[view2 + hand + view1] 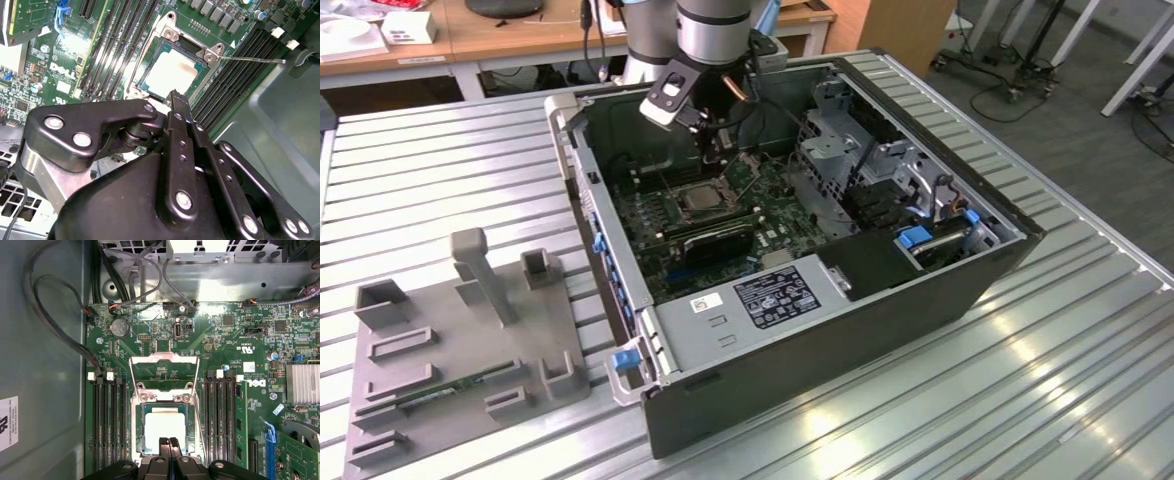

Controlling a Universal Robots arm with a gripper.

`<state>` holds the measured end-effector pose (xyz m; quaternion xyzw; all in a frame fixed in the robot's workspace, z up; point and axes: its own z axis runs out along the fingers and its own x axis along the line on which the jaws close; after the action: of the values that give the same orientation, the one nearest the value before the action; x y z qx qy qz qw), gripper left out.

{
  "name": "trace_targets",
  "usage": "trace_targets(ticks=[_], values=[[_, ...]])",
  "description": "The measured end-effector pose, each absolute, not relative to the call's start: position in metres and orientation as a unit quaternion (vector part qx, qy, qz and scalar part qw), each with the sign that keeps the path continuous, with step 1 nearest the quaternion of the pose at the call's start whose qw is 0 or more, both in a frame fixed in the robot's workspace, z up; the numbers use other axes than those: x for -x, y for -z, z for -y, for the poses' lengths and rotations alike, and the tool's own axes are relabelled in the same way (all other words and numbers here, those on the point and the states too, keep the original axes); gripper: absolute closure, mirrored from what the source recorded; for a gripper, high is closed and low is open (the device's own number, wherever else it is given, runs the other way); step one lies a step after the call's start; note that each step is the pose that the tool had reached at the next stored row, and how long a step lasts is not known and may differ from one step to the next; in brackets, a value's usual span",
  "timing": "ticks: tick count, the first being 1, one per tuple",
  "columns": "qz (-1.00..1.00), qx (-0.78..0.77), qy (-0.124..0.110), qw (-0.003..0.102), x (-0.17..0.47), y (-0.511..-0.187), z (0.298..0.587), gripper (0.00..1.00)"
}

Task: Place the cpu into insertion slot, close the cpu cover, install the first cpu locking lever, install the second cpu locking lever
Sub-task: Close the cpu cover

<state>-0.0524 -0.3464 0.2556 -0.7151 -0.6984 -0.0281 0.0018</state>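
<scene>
Silvery-tan metal shows bare and square in both wrist views. That is the cpu (165, 427), lying flat inside the insertion slot (142, 432) with the socket's dark rim visible around it, so I judge the first step done. The cpu cover (165, 360) is not yet closed. Its thin frame sits swung back on the far side of the slot from the end effector, and green motherboard (220, 340) shows through its central window instead of the chip. Neither locking lever looks installed. In the first wrist view, one thin wire lever runs loose along the right side of the socket, between it and the black memory slots (107, 425). In the second wrist view, one lever (252, 59) sticks out sideways, away from the socket corner. The cover and both levers therefore appear to be left to do. The end effector (169, 444) has its two dark fingertips pressed together with nothing between them, poised over the cpu's near edge. I cannot tell whether the tips touch the chip. In the exterior view the arm reaches down into the open computer case (854, 330), which lies on the ribbed metal table (454, 160), with the end effector (707, 140) just above the socket area.
</scene>
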Motion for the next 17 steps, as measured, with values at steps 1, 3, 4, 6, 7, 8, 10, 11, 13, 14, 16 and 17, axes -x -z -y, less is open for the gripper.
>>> trace_targets(ticks=[1, 3, 4, 6, 7, 8, 10, 11, 13, 14, 16, 17], values=[[0.698, 0.715, 0.028, 0.002, 0.0524, -0.2562, 0.3464, 0.89], [0.698, 0.715, 0.028, 0.002, 0.0524, -0.2574, 0.3464, 0.89], [0.698, 0.715, 0.028, 0.002, 0.0524, -0.2580, 0.3464, 0.89], [0.698, 0.715, 0.028, 0.002, 0.0524, -0.2588, 0.3464, 0.89], [0.698, 0.715, 0.028, 0.002, 0.0524, -0.2590, 0.3463, 0.89], [0.698, 0.715, 0.028, 0.002, 0.0524, -0.2593, 0.3464, 0.89], [0.698, 0.715, 0.028, 0.002, 0.0524, -0.2594, 0.3464, 0.89], [0.698, 0.715, 0.028, 0.002, 0.0524, -0.2595, 0.3464, 0.89], [0.698, 0.715, 0.028, 0.002, 0.0522, -0.2595, 0.3464, 0.89], [0.698, 0.715, 0.028, 0.002, 0.0520, -0.2595, 0.3464, 0.89], [0.698, 0.715, 0.028, 0.002, 0.0512, -0.2595, 0.3464, 0.89], [0.698, 0.715, 0.028, 0.002, 0.0506, -0.2595, 0.3464, 0.89]])
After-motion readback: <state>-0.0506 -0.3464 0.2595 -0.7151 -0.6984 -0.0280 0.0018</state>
